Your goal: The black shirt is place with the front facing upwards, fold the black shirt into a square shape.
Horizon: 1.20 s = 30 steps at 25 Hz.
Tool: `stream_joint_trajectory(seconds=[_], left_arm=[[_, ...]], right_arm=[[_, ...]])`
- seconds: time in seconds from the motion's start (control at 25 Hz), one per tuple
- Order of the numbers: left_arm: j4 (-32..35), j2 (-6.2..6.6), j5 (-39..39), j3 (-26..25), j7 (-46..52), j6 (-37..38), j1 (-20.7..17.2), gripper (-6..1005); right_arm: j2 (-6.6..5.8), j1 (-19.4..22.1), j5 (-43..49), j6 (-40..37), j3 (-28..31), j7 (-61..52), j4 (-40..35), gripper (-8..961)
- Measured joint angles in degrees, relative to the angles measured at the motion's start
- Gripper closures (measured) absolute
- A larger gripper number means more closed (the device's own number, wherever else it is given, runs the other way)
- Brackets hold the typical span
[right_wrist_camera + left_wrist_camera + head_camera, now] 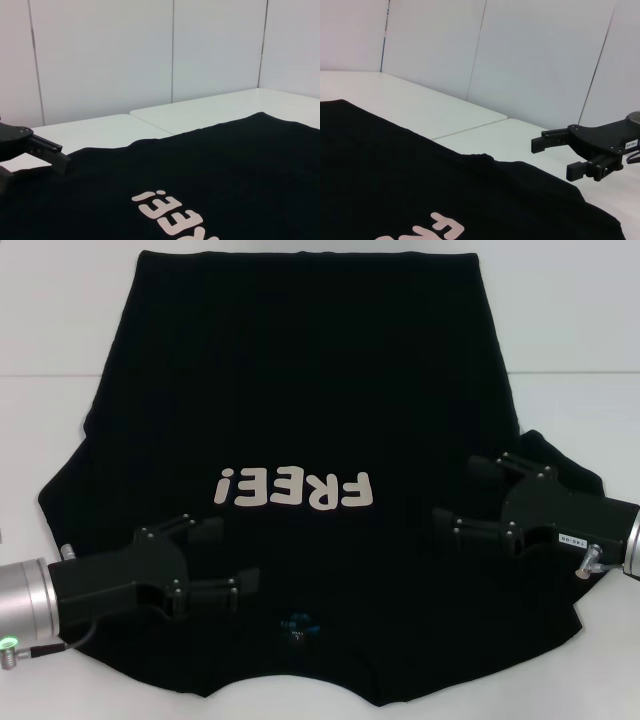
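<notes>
1. Head view: black shirt (310, 410) lies spread flat on the white table (60, 330), front up, pale "FREE!" lettering (295, 488) across the chest, collar and small blue neck label (298, 622) at the near edge, hem at the far edge. Left gripper (232, 558) hovers over the near left part of the chest, fingers parted with a clear gap, nothing between them. Right gripper (462, 495) hovers over the near right part beside the sleeve, likewise parted and empty. No fold is yet made

2. Left wrist view: shirt (395, 175) fills the lower part, a slight raised ridge at its edge against the table (420, 107). The right gripper (555, 157) shows farther off above the cloth edge, jaws apart, holding nothing; whether it touches the fabric cannot be told

3. Right wrist view: shirt (225, 165) lies smooth, lettering (172, 212) readable; the left gripper (60, 156) shows at the side, jaws apart

4. Handling judgement: cloth is light, soft and limp; it will drape and sag from any pinch point and may drag or bunch on the table. Not fragile. Best hold is likely a pinch through a single layer at shoulder seam or sleeve edge on each side, both lifted together so the fold stays straight
</notes>
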State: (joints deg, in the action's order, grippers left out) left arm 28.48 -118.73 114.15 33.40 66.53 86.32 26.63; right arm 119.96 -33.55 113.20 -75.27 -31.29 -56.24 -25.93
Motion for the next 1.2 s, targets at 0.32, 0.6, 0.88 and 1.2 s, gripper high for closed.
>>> stream_joint_trajectory(seconds=[0.32, 0.6, 0.88, 1.2], left_arm=[[0.0, 0.0, -0.25, -0.01, 0.08, -0.01, -0.06, 50], [0.0, 0.35, -0.38, -0.17, 1.0, 0.52, 0.0, 51], [-0.04, 3.9, -0.13, -1.53, 23.47, 4.02, 2.2, 51], [5.67, 8.91, 4.37, -1.58, 56.26, 1.33, 4.36, 52]], right_arm=[[0.06, -0.27, 0.0, 0.0, 0.01, -0.02, 0.0, 9], [0.1, -0.37, 0.0, 0.02, 0.0, -0.01, 0.09, 9], [0.09, -0.45, 0.0, 0.05, 0.28, -0.08, 0.84, 9], [0.09, -0.52, 0.0, -0.01, -0.04, -1.25, 0.96, 9]])
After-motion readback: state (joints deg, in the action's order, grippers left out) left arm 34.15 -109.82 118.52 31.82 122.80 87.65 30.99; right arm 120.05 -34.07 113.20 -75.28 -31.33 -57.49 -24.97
